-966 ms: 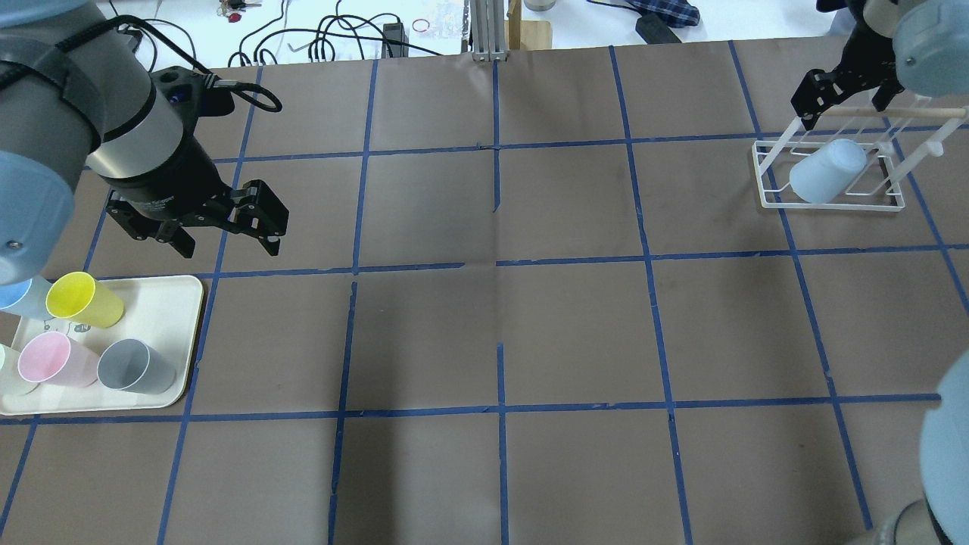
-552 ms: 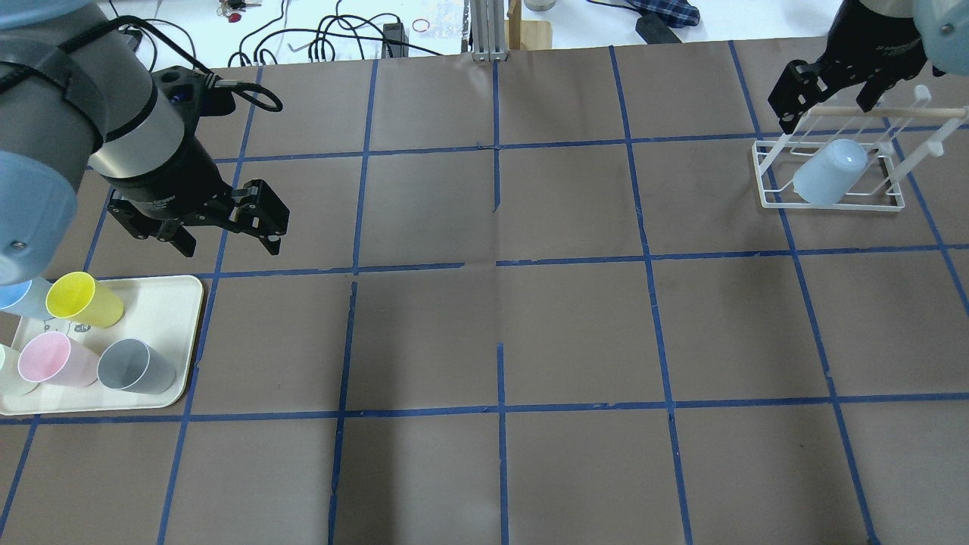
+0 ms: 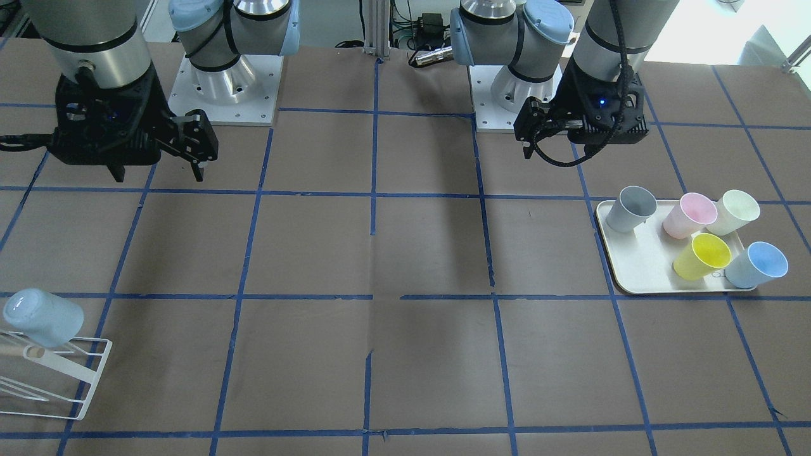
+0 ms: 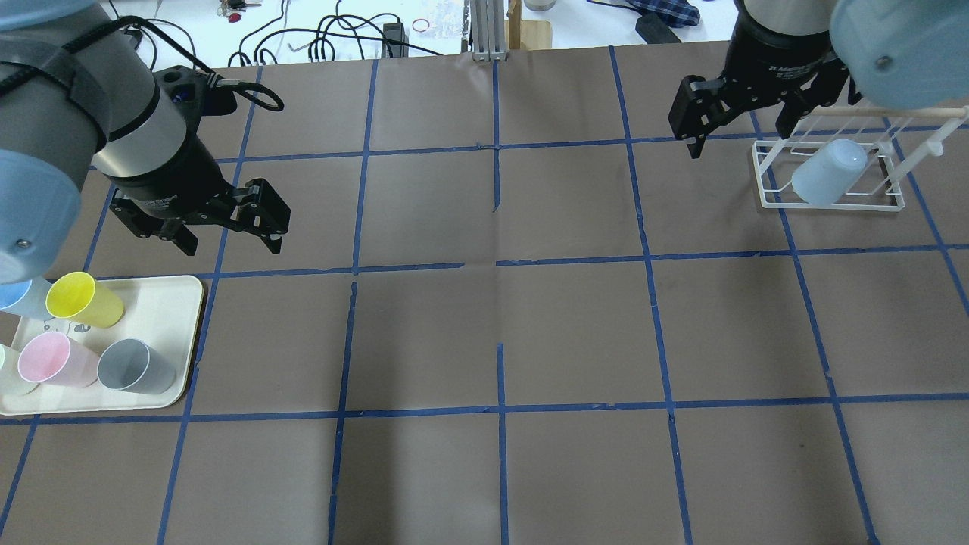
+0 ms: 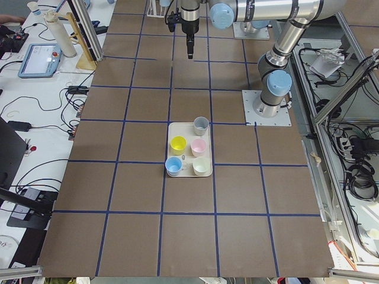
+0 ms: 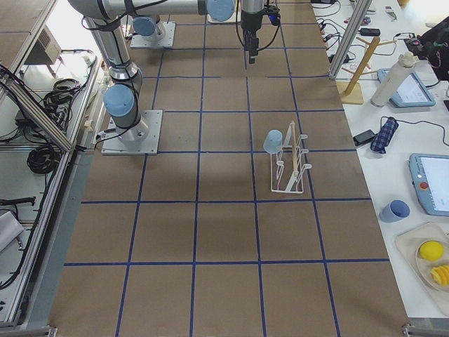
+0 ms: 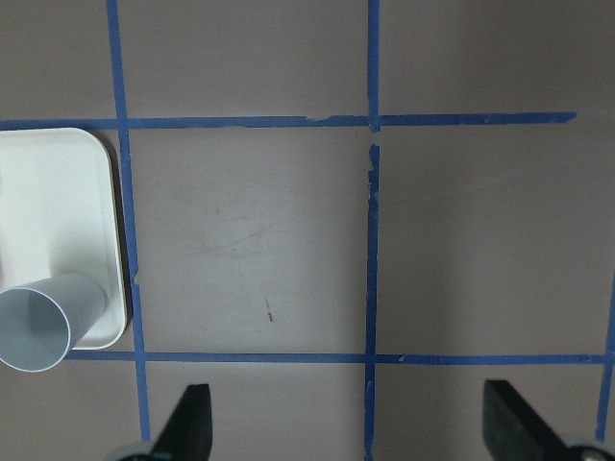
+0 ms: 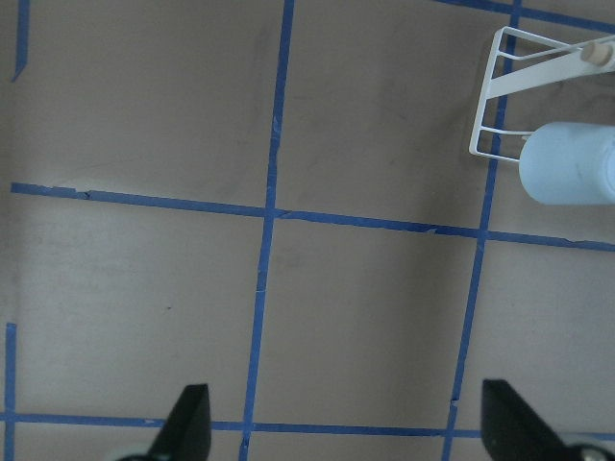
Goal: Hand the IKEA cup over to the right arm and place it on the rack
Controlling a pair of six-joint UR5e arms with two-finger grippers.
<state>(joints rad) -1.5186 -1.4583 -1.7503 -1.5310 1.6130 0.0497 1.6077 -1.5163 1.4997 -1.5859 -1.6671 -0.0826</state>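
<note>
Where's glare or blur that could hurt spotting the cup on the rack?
Overhead exterior: bench beyond the table blown out, small highlight on the base of the IKEA cup, rack wires thin but sharp. Exterior front-facing: top-right corner overexposed, cup evenly lit. Right wrist-mounted: cup clipped by the frame edge.

Silver left arm and right arm, light-blue joint caps; black left gripper and right gripper; black cable loops on the left.
</note>
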